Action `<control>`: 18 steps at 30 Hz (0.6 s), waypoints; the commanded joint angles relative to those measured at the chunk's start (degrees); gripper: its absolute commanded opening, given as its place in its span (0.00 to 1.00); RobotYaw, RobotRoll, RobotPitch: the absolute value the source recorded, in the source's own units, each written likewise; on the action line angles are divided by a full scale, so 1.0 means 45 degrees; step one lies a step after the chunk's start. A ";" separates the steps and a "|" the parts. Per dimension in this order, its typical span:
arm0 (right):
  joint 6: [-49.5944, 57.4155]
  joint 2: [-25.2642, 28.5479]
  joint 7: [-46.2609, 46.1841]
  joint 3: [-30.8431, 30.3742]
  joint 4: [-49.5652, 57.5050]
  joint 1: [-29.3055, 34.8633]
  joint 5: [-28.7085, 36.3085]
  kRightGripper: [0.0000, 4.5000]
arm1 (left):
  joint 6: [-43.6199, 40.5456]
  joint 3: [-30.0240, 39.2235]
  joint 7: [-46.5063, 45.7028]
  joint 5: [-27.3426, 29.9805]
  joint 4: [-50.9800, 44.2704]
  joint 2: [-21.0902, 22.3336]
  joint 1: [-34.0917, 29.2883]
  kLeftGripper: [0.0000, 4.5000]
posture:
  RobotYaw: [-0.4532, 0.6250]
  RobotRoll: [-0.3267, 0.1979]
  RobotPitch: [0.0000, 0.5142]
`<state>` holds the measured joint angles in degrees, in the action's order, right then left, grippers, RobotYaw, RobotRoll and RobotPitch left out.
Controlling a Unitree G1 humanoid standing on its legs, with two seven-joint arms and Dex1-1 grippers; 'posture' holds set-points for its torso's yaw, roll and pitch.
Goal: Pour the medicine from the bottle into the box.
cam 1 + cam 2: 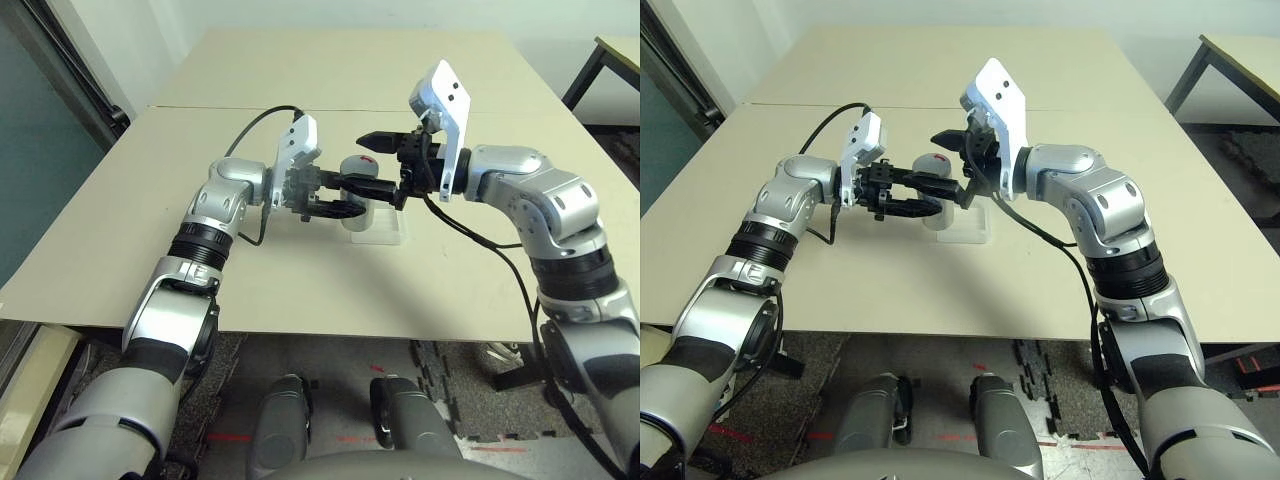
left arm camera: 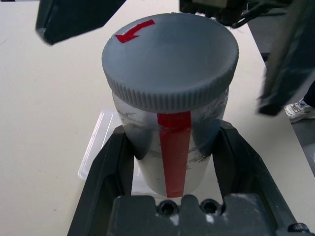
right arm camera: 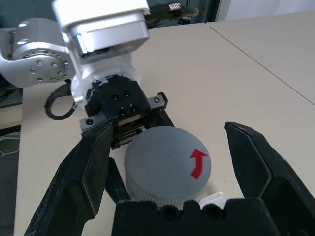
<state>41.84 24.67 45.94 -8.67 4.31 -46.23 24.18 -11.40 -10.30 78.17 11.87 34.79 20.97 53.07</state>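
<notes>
The white bottle (image 2: 173,147) with a red stripe stands upright over the clear plastic box (image 1: 387,233), and its grey cap (image 3: 166,164) bears a red arrow. My left gripper (image 1: 372,198) is shut on the bottle's body below the cap, with one black finger (image 2: 115,157) on each side. My right gripper (image 3: 168,130) is open and reaches in from the opposite side. Its fingers (image 3: 88,167) straddle the cap with a gap on both sides, touching nothing. The medicine is hidden. I cannot tell whether the bottle rests in the box or is held just above it.
The beige table (image 1: 300,280) has a seam across its far part and free room all round the box. Its front edge runs just behind my forearms. Another table (image 1: 615,55) stands at the far right. A black cable (image 1: 480,235) hangs from my right wrist.
</notes>
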 commanded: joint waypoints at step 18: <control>-0.0058 0.0310 -0.0010 0.0488 -0.0135 0.0255 -0.0341 1.00 | -0.0011 -0.0039 -0.0030 -0.0069 -0.0095 -0.0126 -0.0002 0.55 | 0.40 0.62 0.20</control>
<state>41.01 25.06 46.10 -7.98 3.08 -45.91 22.64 -11.45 -10.30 77.99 11.87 34.76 20.45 53.07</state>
